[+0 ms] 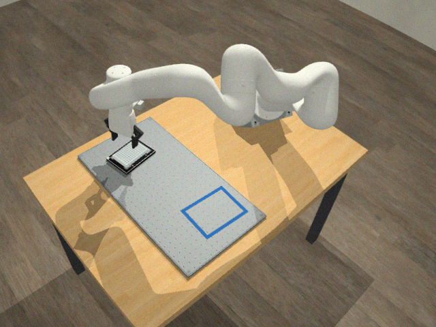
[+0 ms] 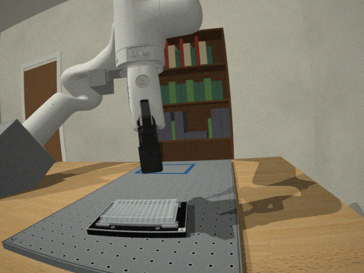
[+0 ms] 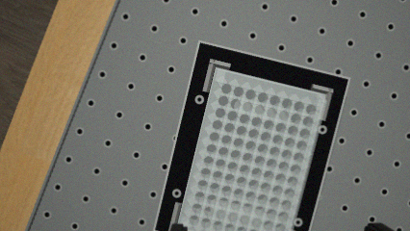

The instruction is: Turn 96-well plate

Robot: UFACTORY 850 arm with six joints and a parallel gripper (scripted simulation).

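A clear 96-well plate (image 1: 131,154) (image 2: 141,210) (image 3: 260,154) sits flat in the black plate nest (image 1: 121,167) (image 2: 135,232) (image 3: 192,144), between grey corner locators (image 3: 210,74). The nest stands at the far left end of the grey perforated board (image 1: 158,200) (image 2: 205,238) (image 3: 120,96). My gripper (image 1: 124,139) (image 2: 151,169) (image 3: 278,227) is open and empty. It hangs well above the plate, fingers pointing down. In the wrist view only the two fingertips show at the bottom edge, wide apart. I cannot make out the plate's cut-off corner or the A1 mark.
A blue outlined rectangle (image 1: 201,199) (image 2: 173,173) is marked at the board's other end. The board lies on a wooden table (image 1: 317,151) (image 2: 293,235) (image 3: 43,120), whose edge is close beside the nest. The arm's base stands at the table's back.
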